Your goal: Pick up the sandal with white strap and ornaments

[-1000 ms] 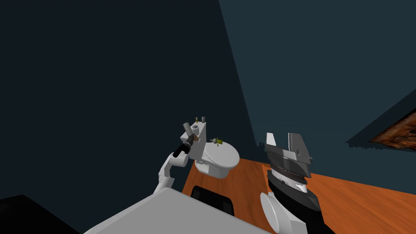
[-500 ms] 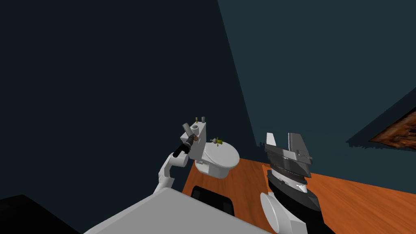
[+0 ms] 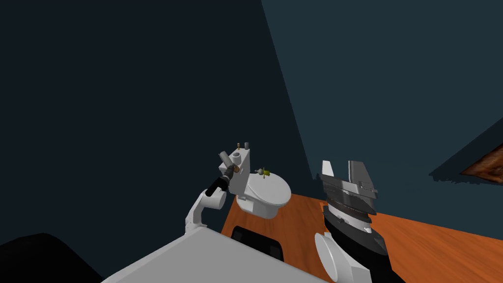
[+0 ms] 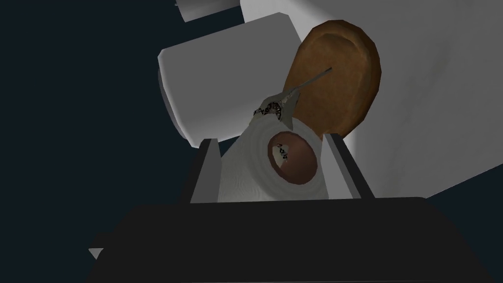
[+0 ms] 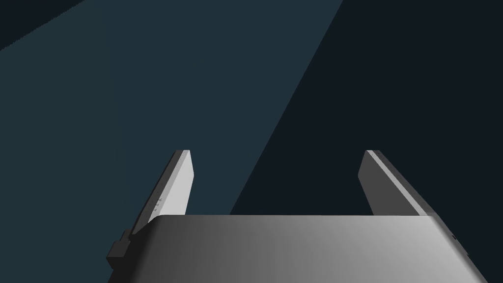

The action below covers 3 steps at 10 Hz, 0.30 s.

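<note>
The sandal [image 4: 336, 73] has a brown sole, a white strap [image 4: 245, 167] and a small ornament [image 4: 273, 105] where the strap narrows. My left gripper [image 4: 272, 142] is not on it; its fingers are on either side of a white toilet paper roll. In the head view my left gripper [image 3: 227, 165] is raised at the side of the white toilet tank [image 3: 241, 172], and the sandal [image 3: 236, 168] is a small brown spot at its tip. My right gripper [image 3: 341, 167] is held up to the right of the toilet, open and holding nothing; its fingers [image 5: 179, 182] stand wide apart.
The white toilet [image 3: 265, 194] stands against a dark blue wall on an orange wooden floor [image 3: 304, 216]. Small items [image 3: 242, 144] sit on top of the tank, and a yellow-green object [image 3: 264, 171] lies on the lid. A brown frame [image 3: 486, 164] hangs far right.
My head view has swung slightly, so the frame at far right has slid toward the edge. My left arm has shifted a little left, with the gripper still at the tank.
</note>
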### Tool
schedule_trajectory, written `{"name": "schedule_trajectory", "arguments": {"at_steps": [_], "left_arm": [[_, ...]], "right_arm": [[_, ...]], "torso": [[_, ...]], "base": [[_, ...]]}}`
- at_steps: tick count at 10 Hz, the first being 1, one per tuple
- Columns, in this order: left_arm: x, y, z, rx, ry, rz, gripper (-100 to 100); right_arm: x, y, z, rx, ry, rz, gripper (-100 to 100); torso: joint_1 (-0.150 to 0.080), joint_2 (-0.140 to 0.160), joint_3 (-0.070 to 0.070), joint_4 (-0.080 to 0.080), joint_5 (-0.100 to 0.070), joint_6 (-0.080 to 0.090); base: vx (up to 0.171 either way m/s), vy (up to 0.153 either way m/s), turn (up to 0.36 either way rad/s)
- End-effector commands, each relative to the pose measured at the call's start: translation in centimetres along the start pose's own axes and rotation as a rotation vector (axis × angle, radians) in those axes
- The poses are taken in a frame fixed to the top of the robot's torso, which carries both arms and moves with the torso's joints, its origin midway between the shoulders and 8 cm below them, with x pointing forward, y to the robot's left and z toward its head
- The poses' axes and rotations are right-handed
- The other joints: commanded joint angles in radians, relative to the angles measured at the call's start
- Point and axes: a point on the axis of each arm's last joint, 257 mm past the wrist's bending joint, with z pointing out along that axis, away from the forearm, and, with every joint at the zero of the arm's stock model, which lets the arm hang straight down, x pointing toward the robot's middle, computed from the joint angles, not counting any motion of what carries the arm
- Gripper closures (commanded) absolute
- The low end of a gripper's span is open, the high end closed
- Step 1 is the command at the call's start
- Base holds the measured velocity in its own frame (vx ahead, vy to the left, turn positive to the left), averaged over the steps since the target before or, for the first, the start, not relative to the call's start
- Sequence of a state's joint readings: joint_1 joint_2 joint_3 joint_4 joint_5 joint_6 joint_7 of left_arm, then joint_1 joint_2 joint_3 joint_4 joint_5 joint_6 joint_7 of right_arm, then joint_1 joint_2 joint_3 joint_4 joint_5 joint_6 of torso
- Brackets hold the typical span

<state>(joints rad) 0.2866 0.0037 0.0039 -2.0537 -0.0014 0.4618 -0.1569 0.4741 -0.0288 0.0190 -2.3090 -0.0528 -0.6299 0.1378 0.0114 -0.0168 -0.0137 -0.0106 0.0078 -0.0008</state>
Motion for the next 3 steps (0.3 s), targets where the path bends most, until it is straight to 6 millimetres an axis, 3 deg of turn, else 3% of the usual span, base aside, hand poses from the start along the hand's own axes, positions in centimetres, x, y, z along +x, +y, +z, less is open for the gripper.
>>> {"name": "schedule_trajectory", "arguments": {"at_steps": [1, 2, 3], "left_arm": [[0.27, 0.07, -0.89, 0.001, 0.005, 0.000, 100], [0.05, 0.01, -0.52, 0.000, 0.003, 0.000, 100], [0.04, 0.00, -0.58, 0.000, 0.003, 0.000, 0]], "right_arm": [[0.00, 0.00, 0.00, 0.000, 0.000, 0.000, 0], [0.00, 0.00, 0.00, 0.000, 0.000, 0.000, 0], [0.00, 0.00, 0.00, 0.000, 0.000, 0.000, 0]], "torso": [[0.000, 0.000, 0.000, 0.000, 0.000, 0.000], [0.000, 0.000, 0.000, 0.000, 0.000, 0.000], [0.000, 0.000, 0.000, 0.000, 0.000, 0.001]], "base": [[0.027, 0.005, 0.033], [0.011, 0.002, 0.011], [0.000, 0.000, 0.000]]}}
